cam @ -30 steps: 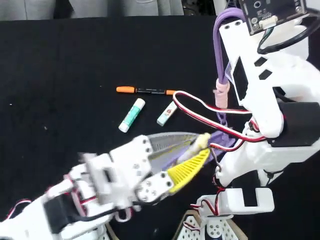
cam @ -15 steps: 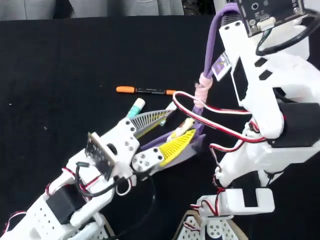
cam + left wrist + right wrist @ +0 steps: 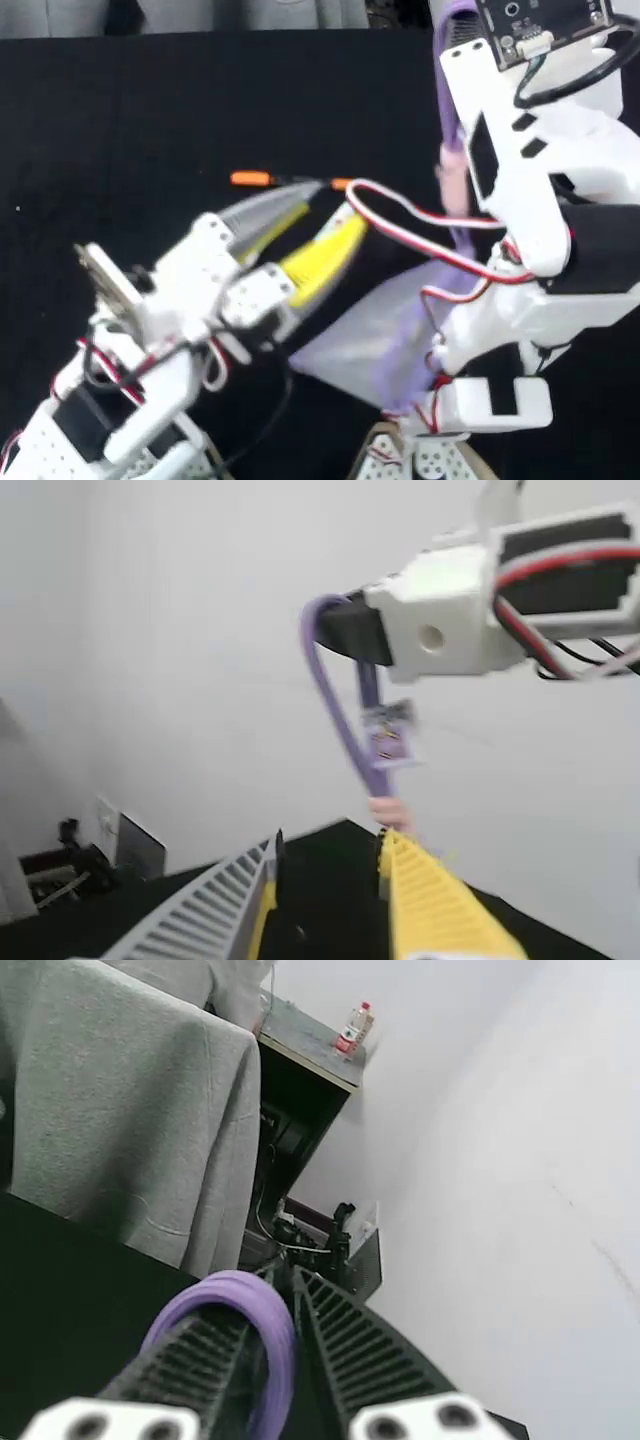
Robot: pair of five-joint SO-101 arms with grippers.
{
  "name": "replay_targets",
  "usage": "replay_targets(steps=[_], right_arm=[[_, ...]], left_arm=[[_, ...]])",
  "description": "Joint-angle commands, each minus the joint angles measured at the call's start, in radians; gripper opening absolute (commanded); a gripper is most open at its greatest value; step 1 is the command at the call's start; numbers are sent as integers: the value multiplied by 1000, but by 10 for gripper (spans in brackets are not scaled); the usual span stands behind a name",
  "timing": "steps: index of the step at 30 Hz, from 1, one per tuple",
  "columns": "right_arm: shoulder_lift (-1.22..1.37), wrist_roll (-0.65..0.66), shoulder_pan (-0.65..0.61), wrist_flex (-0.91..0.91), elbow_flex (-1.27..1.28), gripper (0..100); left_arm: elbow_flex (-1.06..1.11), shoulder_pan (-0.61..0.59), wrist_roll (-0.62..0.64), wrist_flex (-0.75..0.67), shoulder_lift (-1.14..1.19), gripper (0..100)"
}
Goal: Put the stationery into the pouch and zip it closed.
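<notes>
A translucent purple pouch [image 3: 385, 335] hangs by its purple strap [image 3: 447, 110] in front of the right arm. High at the far right, my right gripper [image 3: 455, 15] is shut on the strap's loop [image 3: 225, 1325]. The left wrist view shows that gripper [image 3: 345, 630] with the strap, a small tag [image 3: 390, 735] and a pink piece dangling below. My left gripper [image 3: 335, 203] stands open left of the pouch, grey and yellow fingers apart with nothing between them [image 3: 328, 845]. An orange-capped marker [image 3: 250, 178] lies on the black table just beyond it.
The black table [image 3: 120, 120] stretches away to the left and far side. The right arm's white body and red-white cables [image 3: 400, 215] crowd the right side. Grey cloth [image 3: 110, 1110] hangs behind the table's far edge.
My left gripper has drawn back from the pouch and swung left and farther away, now covering the glue stick and eraser. The pouch has dropped lower and hangs spread out.
</notes>
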Motion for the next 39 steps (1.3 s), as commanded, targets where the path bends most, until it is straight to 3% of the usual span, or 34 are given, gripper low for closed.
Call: replay_targets(steps=[1, 5, 9, 11, 14, 16, 18, 23, 28, 30, 32, 39], right_arm=[[2, 9, 48, -26, 4, 11], [-1, 3, 49, -23, 2, 11], [-5, 3, -11, -5, -1, 11], [-5, 0, -34, -6, 1, 11], [-5, -32, -21, -12, -4, 11], [-5, -34, 0, -12, -5, 11], [-5, -34, 17, -17, -5, 11], [-4, -32, 23, -26, 1, 11], [-2, -32, 21, -26, 1, 11], [-4, -32, 21, -26, 1, 11], [-4, -32, 21, -23, -1, 11], [-4, -31, 21, -25, 2, 11]], left_arm=[[-82, -177, 81, 6, -5, 167], [-73, -383, 224, 117, -52, 166], [117, -427, 233, 141, -92, 167], [237, -504, 238, 60, -95, 167], [414, -578, 236, -183, -60, 167], [464, -596, 224, -304, 11, 167], [433, -593, 164, -338, 130, 167], [143, -598, -14, -288, 598, 167], [-262, -591, -224, -81, 1086, 167], [-432, -593, -242, -2, 1266, 166], [-591, -588, -161, 84, 1433, 166], [-1202, -590, 404, 474, 1916, 168]])
